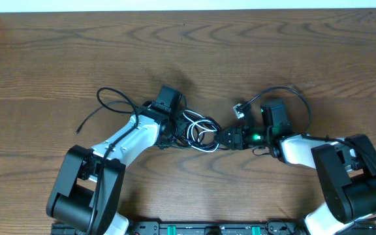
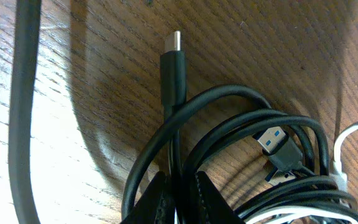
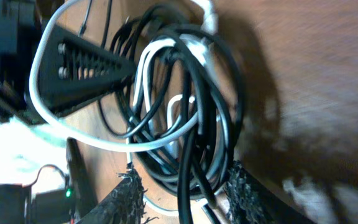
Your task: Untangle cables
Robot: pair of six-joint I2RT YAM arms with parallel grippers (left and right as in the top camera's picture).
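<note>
The cables (image 1: 198,130) lie in a tangled bundle of black loops with one white strand at the table's middle, between both arms. My left gripper (image 1: 175,127) is at the bundle's left side. In the left wrist view it (image 2: 179,194) is shut on a black cable whose USB-C plug (image 2: 174,42) points away. A blue-tongued USB plug (image 2: 272,140) sits in the loops. My right gripper (image 1: 224,138) is at the bundle's right side. Its fingers (image 3: 129,196) stand apart on either side of the black loops (image 3: 191,155), open. The white strand (image 3: 73,127) loops round the left gripper's finger (image 3: 86,65).
A loose black cable (image 1: 113,104) curls on the wood left of the left arm. Another black cable (image 1: 292,98) arcs over the right arm, ending at the small camera on its gripper. The table's far edge (image 1: 188,12) runs along the top.
</note>
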